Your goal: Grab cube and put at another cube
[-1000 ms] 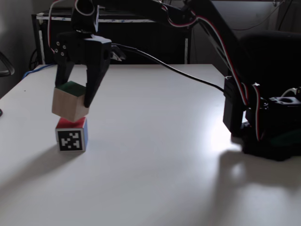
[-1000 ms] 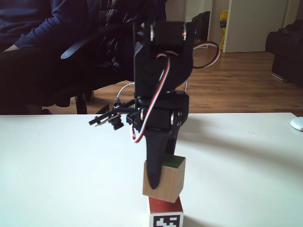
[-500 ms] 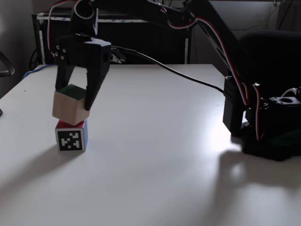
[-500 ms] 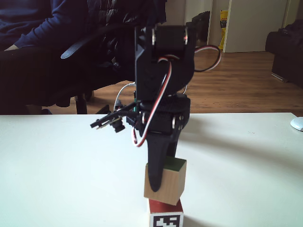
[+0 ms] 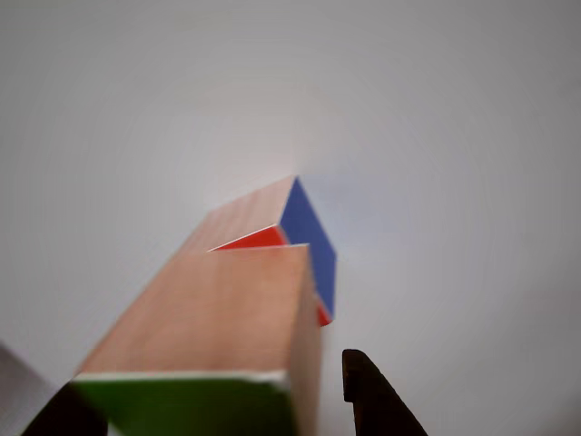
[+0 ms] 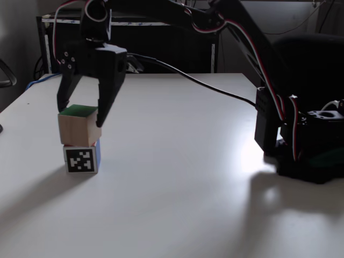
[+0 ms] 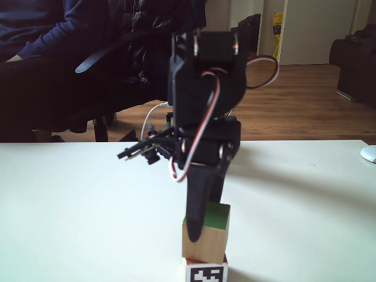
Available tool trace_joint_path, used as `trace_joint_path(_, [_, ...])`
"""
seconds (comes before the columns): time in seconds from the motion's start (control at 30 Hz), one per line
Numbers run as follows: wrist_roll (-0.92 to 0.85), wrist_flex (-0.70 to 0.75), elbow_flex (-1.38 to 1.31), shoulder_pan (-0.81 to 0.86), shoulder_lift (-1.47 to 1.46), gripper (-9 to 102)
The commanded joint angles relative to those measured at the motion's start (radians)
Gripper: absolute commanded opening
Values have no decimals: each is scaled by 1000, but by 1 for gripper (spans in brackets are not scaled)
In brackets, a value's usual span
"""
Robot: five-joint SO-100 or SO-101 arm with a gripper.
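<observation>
We see the cube (image 6: 79, 126) sitting green face up on another cube (image 6: 81, 158) at the near left of the bench (image 6: 177, 177). The claw (image 6: 80, 114) straddles it, spread slightly. We judge the cube light, rigid and smooth, best held by opposite plain wooden sides.

We see the cube (image 6: 78, 127), light wood with a green top face, resting level on another cube (image 6: 81, 158), which stands on the table at about 9 o'clock in a fixed view. The lower one shows a black-and-white marker face toward us and a blue side face. In the other view, the cube (image 5: 213, 331) covers most of another cube (image 5: 304, 238); a red sliver and a blue face remain visible at 1 o'clock.
</observation>
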Motion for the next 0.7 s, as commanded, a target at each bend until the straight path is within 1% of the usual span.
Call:
trace_joint_path(0.0, [8, 6, 75, -34, 132, 41])
trace_joint_path(0.1, [12, 6, 195, -77, 291, 42])
trace_joint_path(0.17, [14, 6, 296, -110, 456, 42])
trace_joint_path(0.3, [-40, -8, 591, -196, 980, 44])
trace_joint_path(0.37, [-107, -80, 793, -212, 1299, 44])
trace_joint_path(0.43, [-186, -161, 982, -193, 1585, 43])
trace_joint_path(0.53, [-301, -299, 1273, -98, 1856, 41])
trace_joint_path(0.67, [-413, -463, 1720, -21, 2131, 30])
